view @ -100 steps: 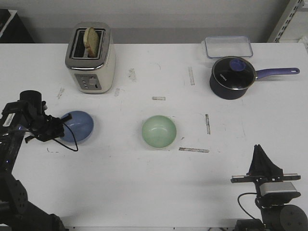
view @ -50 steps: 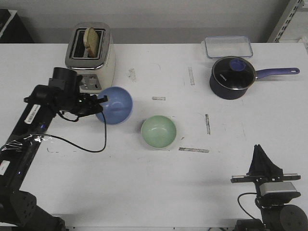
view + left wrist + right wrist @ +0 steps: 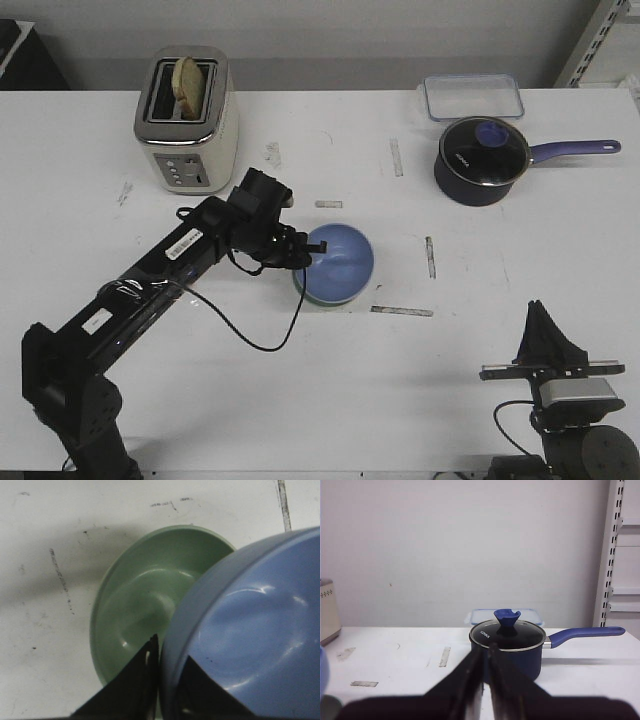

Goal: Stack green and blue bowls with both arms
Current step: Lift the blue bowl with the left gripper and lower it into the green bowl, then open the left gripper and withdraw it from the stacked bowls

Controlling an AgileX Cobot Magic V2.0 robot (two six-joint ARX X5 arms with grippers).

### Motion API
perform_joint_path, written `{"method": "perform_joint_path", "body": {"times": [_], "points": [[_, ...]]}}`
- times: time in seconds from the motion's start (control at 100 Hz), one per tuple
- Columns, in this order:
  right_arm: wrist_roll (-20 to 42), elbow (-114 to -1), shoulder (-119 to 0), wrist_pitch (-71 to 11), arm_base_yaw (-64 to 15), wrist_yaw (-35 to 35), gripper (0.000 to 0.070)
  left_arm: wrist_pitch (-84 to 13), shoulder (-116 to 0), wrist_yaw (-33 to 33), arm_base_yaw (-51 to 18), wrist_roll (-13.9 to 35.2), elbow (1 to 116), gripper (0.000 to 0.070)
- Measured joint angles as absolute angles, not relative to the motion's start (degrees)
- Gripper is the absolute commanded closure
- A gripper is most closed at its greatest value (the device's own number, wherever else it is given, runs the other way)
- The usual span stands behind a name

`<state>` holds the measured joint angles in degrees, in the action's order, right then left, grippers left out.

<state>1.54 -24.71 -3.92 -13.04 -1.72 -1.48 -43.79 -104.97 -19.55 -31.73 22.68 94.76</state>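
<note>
My left gripper (image 3: 312, 248) is shut on the rim of the light blue bowl (image 3: 340, 263) and holds it over the pale green bowl (image 3: 300, 287), which shows only as a thin edge beneath it in the front view. In the left wrist view the blue bowl (image 3: 250, 630) covers part of the green bowl (image 3: 145, 605), with one finger (image 3: 135, 685) outside the blue rim and one inside. Whether the bowls touch I cannot tell. My right gripper (image 3: 540, 335) is shut and empty at the table's front right corner; it also shows in the right wrist view (image 3: 486, 652).
A toaster (image 3: 187, 120) with bread stands at the back left. A dark blue saucepan (image 3: 483, 160) with a glass lid and a clear lidded box (image 3: 473, 97) stand at the back right. The saucepan (image 3: 507, 645) is straight ahead of my right gripper.
My left arm has carried the blue bowl from the table's left side rightward, lifting it and bringing it over the green bowl. The right arm has not moved.
</note>
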Motion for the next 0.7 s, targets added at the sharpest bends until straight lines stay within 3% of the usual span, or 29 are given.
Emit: {"method": "perform_joint_path", "body": {"times": [0.05,0.18,0.41,0.55,0.7], "points": [[1.5,-24.7,-3.9,-13.0,-1.7,-1.5,0.0691,-43.7,-105.7,-19.5,-32.3,22.7,94.8,0.0671],[1.5,-24.7,-3.9,-13.0,-1.7,-1.5,0.0691,-43.6,-106.1,-19.3,-32.8,23.0,94.8,0.0523],[1.5,-24.7,-3.9,-13.0,-1.7,-1.5,0.0691,-43.3,-106.1,-19.0,-32.6,23.2,94.8,0.0474],[1.5,-24.7,-3.9,-13.0,-1.7,-1.5,0.0691,-43.4,-104.8,-18.9,-32.6,23.2,94.8,0.0402],[1.5,-24.7,-3.9,-13.0,-1.7,-1.5,0.0691,-43.5,-100.8,-18.8,-31.8,23.0,94.8,0.0401]]}}
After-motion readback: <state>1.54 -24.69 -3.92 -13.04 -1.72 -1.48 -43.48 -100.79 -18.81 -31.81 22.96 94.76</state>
